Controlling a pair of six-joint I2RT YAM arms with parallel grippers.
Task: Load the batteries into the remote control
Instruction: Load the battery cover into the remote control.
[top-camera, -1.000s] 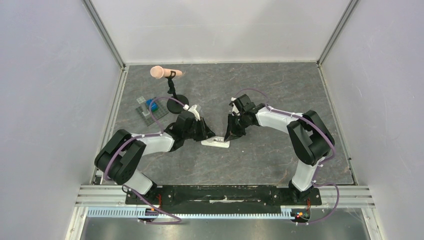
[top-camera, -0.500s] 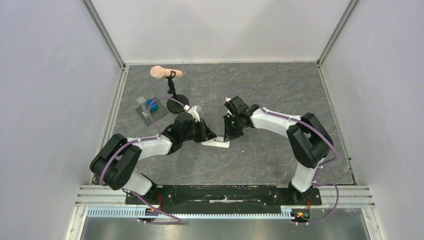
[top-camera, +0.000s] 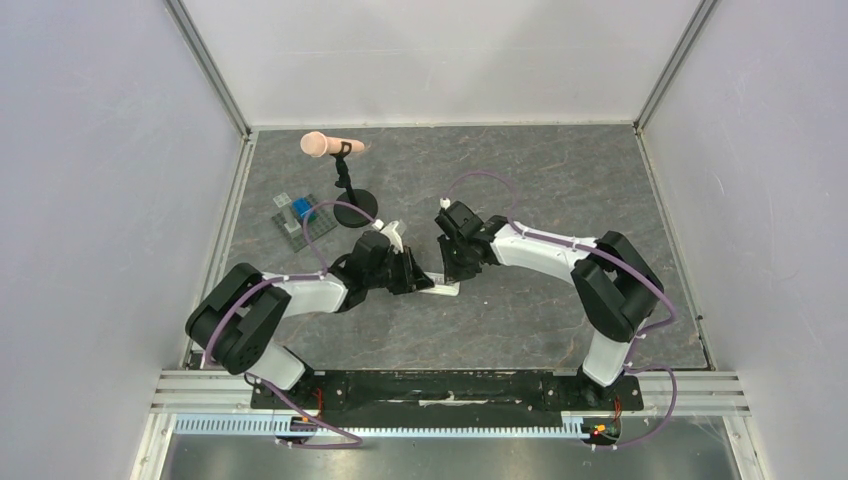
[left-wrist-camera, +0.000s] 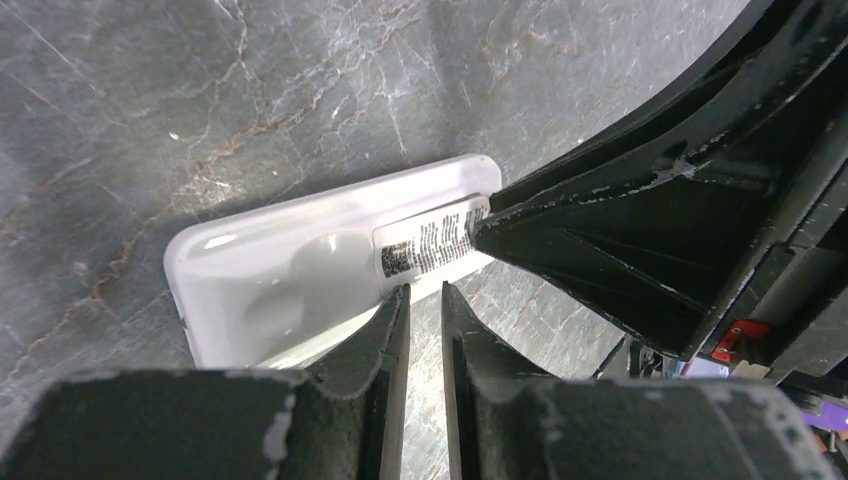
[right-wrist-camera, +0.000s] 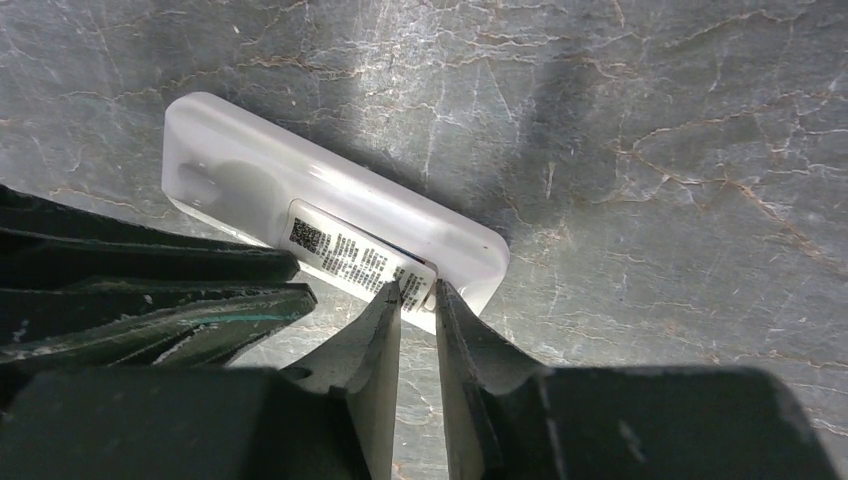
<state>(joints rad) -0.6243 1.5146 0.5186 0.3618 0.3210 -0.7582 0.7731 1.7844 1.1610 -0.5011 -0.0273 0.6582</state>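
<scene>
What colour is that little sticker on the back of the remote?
White with black print and a small code square; the sticker on the remote shows best in the right wrist view.

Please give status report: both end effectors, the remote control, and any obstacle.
Left end effector and right end effector: jaws nearly closed, tips at remote control, holding nothing. Remote face-down on table, label up. Batteries not seen. No obstacle near.

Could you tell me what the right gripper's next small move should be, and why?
Probably push the labelled battery cover along the remote to slide it off. The remote lies back-up with the cover on, the right gripper tips sit at the cover's edge, and the left gripper flanks the remote's side.
</scene>
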